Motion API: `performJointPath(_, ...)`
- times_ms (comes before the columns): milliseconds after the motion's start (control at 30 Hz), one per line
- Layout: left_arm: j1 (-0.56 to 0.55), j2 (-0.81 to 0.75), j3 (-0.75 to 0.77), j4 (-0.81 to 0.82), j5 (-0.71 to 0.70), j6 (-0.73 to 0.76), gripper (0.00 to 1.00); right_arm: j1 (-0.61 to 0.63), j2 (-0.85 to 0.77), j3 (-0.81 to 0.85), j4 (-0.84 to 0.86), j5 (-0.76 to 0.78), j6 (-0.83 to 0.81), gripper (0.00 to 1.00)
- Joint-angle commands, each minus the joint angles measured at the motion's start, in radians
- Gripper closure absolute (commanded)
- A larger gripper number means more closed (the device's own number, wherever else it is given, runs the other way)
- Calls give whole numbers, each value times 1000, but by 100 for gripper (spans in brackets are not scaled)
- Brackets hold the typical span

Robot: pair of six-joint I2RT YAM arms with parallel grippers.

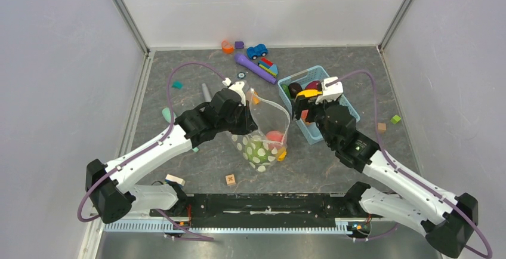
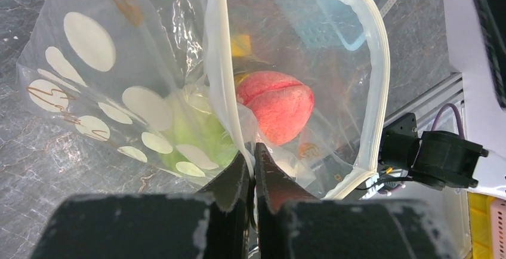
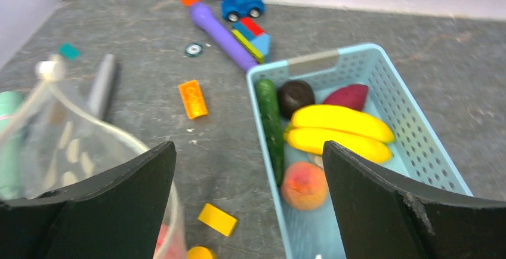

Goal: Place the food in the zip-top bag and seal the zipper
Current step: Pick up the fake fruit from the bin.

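Zipper strip (image 2: 219,80) of the clear polka-dot plastic bag (image 2: 89,80) is pinched by the left gripper (image 2: 253,151), seemingly so its mouth is held open; the right gripper (image 3: 247,151) is spread empty above yellow plastic bananas (image 3: 340,129) in the light blue lattice basket (image 3: 310,62).

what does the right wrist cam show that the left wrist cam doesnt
Only right wrist: the basket's contents, namely bananas, a cucumber and a loose peach, plus the blue car beyond, framed by the open right gripper.
Only left wrist: the left gripper shut on the zipper, with a bagged peach and cabbage inside.
Both: the zip-top bag and the basket.
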Motion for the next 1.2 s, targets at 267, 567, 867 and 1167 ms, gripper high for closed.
performJointPath(267,1,-22,-12,53,-1,34,91,-314,222,46,-153,-205,211,2)
performJointPath(567,0,-14,-19,66,4,37,91,-388,400,80,-182,-226,348,2)
performJointPath(867,1,5,-17,70,7,41,91,-400,540,100,-168,-236,500,2)
performJointPath(1167,1,13,-20,72,7,44,91,-409,601,73,-143,-228,595,2)
